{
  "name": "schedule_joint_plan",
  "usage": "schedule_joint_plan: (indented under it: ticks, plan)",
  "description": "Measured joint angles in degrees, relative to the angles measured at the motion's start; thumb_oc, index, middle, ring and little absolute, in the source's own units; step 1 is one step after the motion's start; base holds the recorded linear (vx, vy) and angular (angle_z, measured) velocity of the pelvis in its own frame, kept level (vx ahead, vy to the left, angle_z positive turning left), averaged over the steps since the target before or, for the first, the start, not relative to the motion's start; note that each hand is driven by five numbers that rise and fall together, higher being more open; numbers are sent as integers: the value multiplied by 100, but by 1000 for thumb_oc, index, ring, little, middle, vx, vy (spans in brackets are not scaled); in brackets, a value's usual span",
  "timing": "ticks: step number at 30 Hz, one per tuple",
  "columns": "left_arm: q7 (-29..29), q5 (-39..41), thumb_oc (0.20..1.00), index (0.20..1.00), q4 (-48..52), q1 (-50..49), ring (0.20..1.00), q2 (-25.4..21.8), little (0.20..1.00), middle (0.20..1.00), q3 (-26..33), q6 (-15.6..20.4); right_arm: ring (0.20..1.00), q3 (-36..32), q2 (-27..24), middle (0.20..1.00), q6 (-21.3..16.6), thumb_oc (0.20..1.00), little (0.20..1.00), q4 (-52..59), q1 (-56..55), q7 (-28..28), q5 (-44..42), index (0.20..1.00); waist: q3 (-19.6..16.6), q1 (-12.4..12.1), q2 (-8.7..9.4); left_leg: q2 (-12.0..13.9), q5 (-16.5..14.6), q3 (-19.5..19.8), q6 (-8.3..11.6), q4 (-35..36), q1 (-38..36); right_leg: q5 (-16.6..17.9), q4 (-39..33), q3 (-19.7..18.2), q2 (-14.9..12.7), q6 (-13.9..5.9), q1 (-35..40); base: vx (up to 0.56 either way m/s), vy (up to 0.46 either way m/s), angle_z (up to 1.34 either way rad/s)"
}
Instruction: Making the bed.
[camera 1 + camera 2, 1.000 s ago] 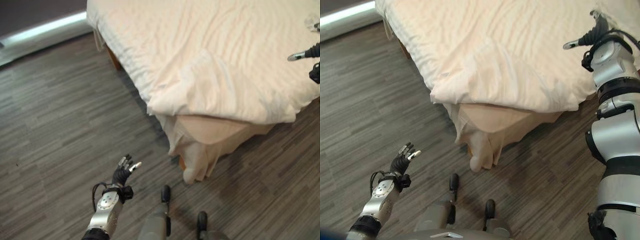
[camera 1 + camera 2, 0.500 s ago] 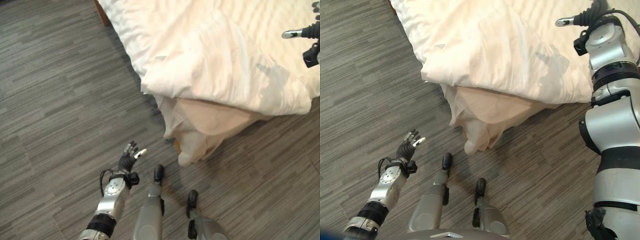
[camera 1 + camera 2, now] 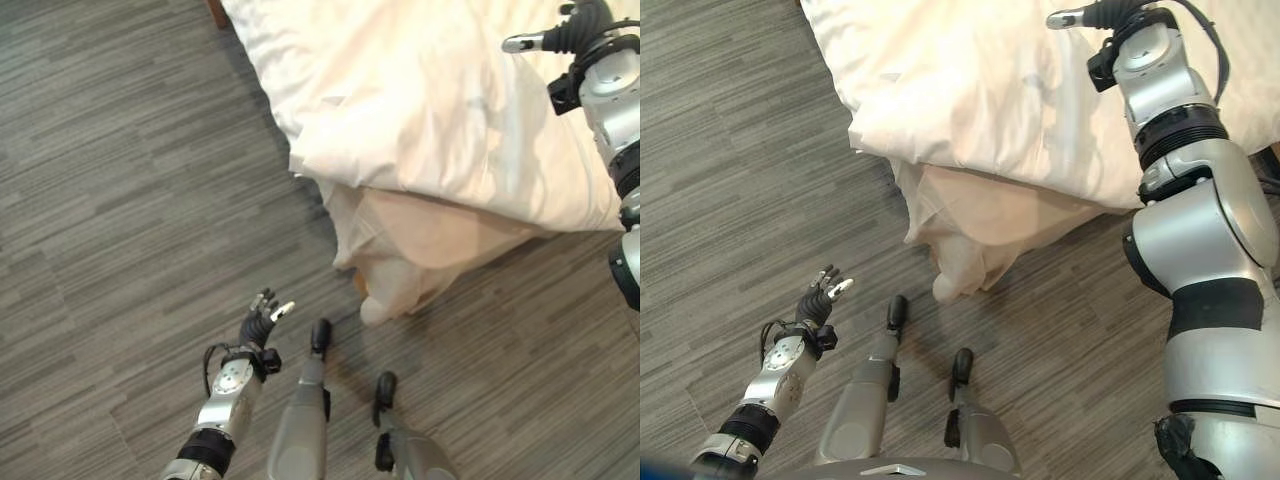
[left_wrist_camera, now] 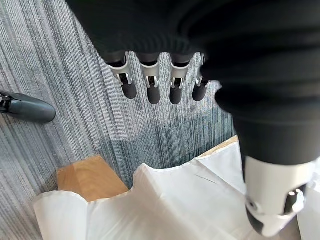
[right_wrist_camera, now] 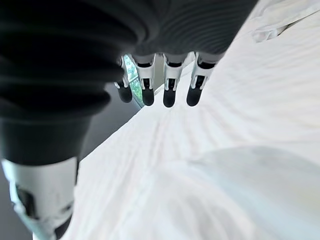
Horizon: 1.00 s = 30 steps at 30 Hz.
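Bed (image 3: 300, 70) runs from the upper middle of the head views out to the right edge. A cream duvet (image 3: 450, 110) lies over it, rumpled, with its folded corner at the near corner of the bed. Under that corner a paler sheet (image 3: 400, 270) spills out and hangs in a bunch to the grey wood-pattern floor (image 3: 120, 200). A brown wooden bed leg (image 4: 90, 177) shows beneath the hanging cloth in the left wrist view; another bit of wooden frame (image 3: 216, 12) shows at the far corner.

Left hand (image 3: 260, 325) held low over the floor, well apart from the bed, near the hanging sheet but not touching it. Fingers (image 4: 152, 90) straight and loosely spread, thumb out to the side; nothing in it.

Right hand (image 3: 1095, 15) raised above the duvet on the far right side of the bed. Fingers (image 5: 167, 92) straight in a row, thumb (image 3: 1065, 18) stuck out, holding nothing; the duvet passes below without the hand touching it.
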<state>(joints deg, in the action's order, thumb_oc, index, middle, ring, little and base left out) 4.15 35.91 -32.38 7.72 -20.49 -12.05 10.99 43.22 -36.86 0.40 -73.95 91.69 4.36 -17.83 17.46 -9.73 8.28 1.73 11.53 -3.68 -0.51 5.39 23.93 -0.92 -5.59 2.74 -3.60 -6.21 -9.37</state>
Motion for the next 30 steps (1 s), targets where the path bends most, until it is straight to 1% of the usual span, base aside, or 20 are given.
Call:
schedule_joint_plan:
  ticks: [2,4,5,6,7,10,11,13,15,18,21,23,24,26,27,30]
  plan:
    - [-44,0,1000,1000,2,-33,1000,0,1000,1000,-4,4,1000,-3,-1,1000,39,1000,1000,-322,11,-2,172,1000,-8,-134,-92,-15,-9,54,12,0,18,-7,-2,29,-2,-7,0,50,-27,10]
    - [-49,1,1000,1000,3,-102,1000,-42,1000,1000,11,5,1000,-12,-8,1000,59,1000,1000,-358,28,-2,219,1000,-24,-177,-187,-36,9,115,33,1,84,-12,-2,80,-10,-13,-28,69,-43,16]
    - [-104,1,1000,1000,15,-155,1000,-92,1000,1000,35,-3,1000,19,-24,1000,77,1000,1000,-405,58,-55,422,1000,-25,-271,-293,-58,29,160,62,1,125,-14,-4,130,-19,-11,-53,54,-26,17]
    - [-126,3,1000,1000,19,-188,1000,-92,1000,1000,67,-1,1000,35,-33,1000,108,1000,1000,-419,55,-124,473,1000,-44,-289,-365,-75,31,201,62,1,144,-20,-3,154,-26,-14,-51,53,-16,22]
    - [-159,17,1000,1000,20,-260,1000,-104,1000,1000,116,-2,1000,57,-32,1000,146,1000,1000,-418,55,-233,656,1000,-95,-356,-479,-105,34,253,59,1,182,-34,-3,200,-40,-16,-64,57,-27,22]
    - [-223,195,1000,1000,7,-378,1000,-102,1000,1000,225,1,1000,78,-36,1000,187,1000,1000,-404,55,-398,671,1000,-181,-468,-640,-142,47,325,42,0,228,-55,-2,284,-55,-36,-73,39,-17,19]
    - [-236,238,1000,1000,6,-450,1000,-103,1000,1000,267,0,1000,112,-38,1000,207,1000,1000,-388,55,-491,671,1000,-238,-469,-739,-169,83,428,-7,0,255,-72,-1,345,-53,-58,-61,30,-21,29]
    - [-264,337,1000,1000,5,-485,1000,-104,1000,1000,281,-2,1000,113,-39,1000,214,1000,1000,-367,57,-572,670,1000,-281,-562,-798,-183,89,471,-13,-1,280,-107,-1,381,-51,-74,-57,34,-32,20]
    - [-317,338,1000,1000,6,-485,1000,-105,1000,1000,277,-5,1000,115,-86,1000,220,1000,1000,-373,51,-659,670,1000,-313,-584,-853,-205,101,537,4,0,306,-136,-1,436,-55,-73,-58,10,-24,15]
    - [-341,337,1000,1000,89,-487,1000,-105,1000,1000,214,-6,1000,232,-212,1000,225,1000,1000,-359,39,-827,661,1000,-439,-635,-981,-214,109,628,47,0,473,-157,-1,533,-29,-63,-166,0,-20,16]
    - [-372,336,1000,1000,179,-528,1000,-108,1000,1000,168,-6,1000,337,-299,1000,230,1000,1000,-354,18,-1010,661,1000,-496,-694,-1055,-220,142,693,37,0,600,-157,0,585,-20,-64,-279,-4,-12,5]
    - [-396,336,1000,1000,225,-524,1000,-113,1000,1000,170,-7,1000,343,-361,1000,245,1000,1000,-351,9,-1104,661,1000,-497,-700,-1053,-219,143,724,40,0,666,-162,0,614,-9,-65,-331,-16,-14,8]
    - [-412,337,1000,1000,345,-551,1000,-120,1000,1000,179,-5,1000,524,-454,1000,249,1000,1000,-328,-48,-1197,664,1000,-535,-735,-1011,-215,149,735,49,-1,757,-168,0,623,-4,-59,-431,-20,-7,4]
    - [-435,338,1000,1000,384,-538,1000,-120,1000,1000,186,2,1000,536,-514,1000,289,1000,1000,-324,-56,-1317,665,1000,-539,-776,-1007,-216,165,742,36,-1,875,-168,1,634,0,-59,-525,-32,-31,2]
    - [-437,340,1000,1000,428,-556,1000,-119,1000,1000,252,12,1000,705,-542,1000,286,1000,1000,-265,-50,-1359,665,1000,-543,-778,-993,-216,182,744,40,-2,953,-167,1,638,2,-59,-607,-27,-42,3]
    - [-418,420,1000,1000,446,-524,1000,-119,1000,1000,382,15,1000,812,-638,1000,301,1000,1000,-109,-9,-1358,665,1000,-529,-787,-944,-200,198,773,53,-2,1137,-170,1,667,34,-62,-775,-14,-29,3]
